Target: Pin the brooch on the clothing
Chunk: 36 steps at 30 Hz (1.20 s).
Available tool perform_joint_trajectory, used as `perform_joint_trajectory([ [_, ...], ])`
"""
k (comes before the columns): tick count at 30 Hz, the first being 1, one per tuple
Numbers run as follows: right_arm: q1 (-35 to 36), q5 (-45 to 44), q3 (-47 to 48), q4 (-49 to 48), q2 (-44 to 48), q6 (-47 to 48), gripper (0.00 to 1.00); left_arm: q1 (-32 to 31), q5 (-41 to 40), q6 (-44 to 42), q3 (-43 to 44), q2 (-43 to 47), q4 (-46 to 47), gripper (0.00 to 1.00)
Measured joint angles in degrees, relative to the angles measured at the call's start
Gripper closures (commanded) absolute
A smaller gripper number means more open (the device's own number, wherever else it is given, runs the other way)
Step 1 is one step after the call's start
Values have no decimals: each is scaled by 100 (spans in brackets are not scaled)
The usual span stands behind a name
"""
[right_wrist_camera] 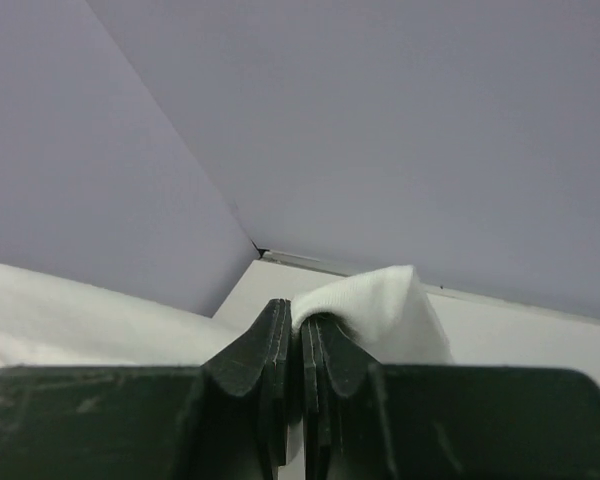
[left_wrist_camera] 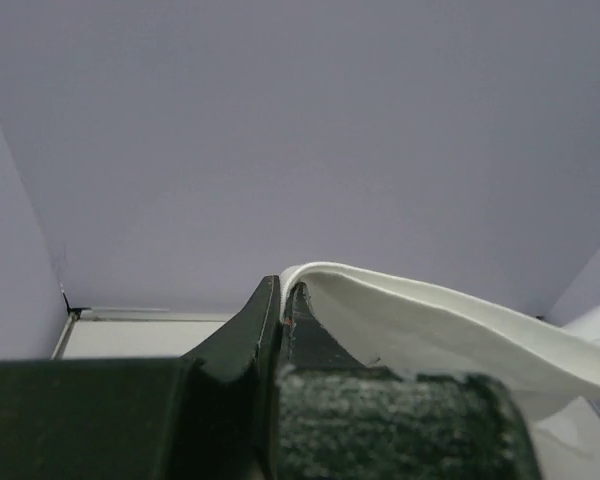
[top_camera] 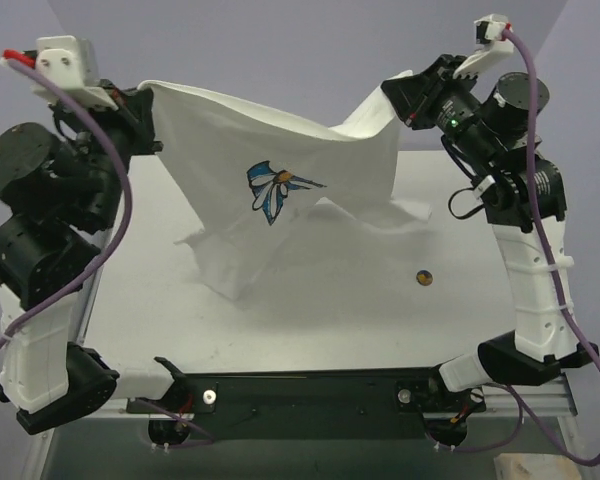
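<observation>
Jaws pinched shut on cloth: left gripper (left_wrist_camera: 283,300) and right gripper (right_wrist_camera: 298,322) each hold a top corner of the white T-shirt (top_camera: 230,140) (daisy print (top_camera: 277,190) visible), raised over a pale table (top_camera: 310,320). The brooch (top_camera: 423,276) lies on the table, right of the shirt and not touching it. Lavender walls (top_camera: 280,40) behind.

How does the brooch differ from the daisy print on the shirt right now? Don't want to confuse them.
Size: the brooch is a tiny disc; the daisy print is far larger.
Colour: the brooch is dark brown; the print is blue and white.
Place: the brooch lies on the table; the print rides on the shirt, held up by the left gripper and right gripper.
Both have an orange centre.
</observation>
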<state>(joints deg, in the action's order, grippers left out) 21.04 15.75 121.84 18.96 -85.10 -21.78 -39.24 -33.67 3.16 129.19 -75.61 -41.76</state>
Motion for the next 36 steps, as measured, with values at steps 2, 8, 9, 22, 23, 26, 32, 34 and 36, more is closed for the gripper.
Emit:
perform_joint_trajectory([
  [2, -13, 17, -55, -39, 229, 20, 100, 0, -59, -120, 166, 146, 50, 100],
  [8, -33, 304, -358, -111, 957, -37, 100, 0, 369, -114, -284, 1198, 348, 100],
  [9, -28, 380, -459, -122, 1097, -61, 100, -2, 481, -79, -345, 1335, 354, 100],
  [22, -7, 525, -1346, -667, 2378, -214, 100, -2, 535, 90, -914, 1587, 507, 100],
  [23, -7, 472, -1397, -723, 2356, -214, 100, -2, 444, 59, -879, 1493, 511, 100],
  [26, -9, 275, -1550, -780, 2133, -190, 100, -2, -44, -103, -898, 1156, 638, 100],
  [32, -271, 50, -1410, -752, 951, -114, 100, 83, -658, -597, -973, 490, 999, 100],
  [34, -442, 94, -1222, -704, 404, -179, 100, 210, -695, -726, -929, 205, 1062, 100],
  [36, -603, 170, -997, -656, -48, -273, 100, 396, -616, -774, -756, -109, 1021, 100],
])
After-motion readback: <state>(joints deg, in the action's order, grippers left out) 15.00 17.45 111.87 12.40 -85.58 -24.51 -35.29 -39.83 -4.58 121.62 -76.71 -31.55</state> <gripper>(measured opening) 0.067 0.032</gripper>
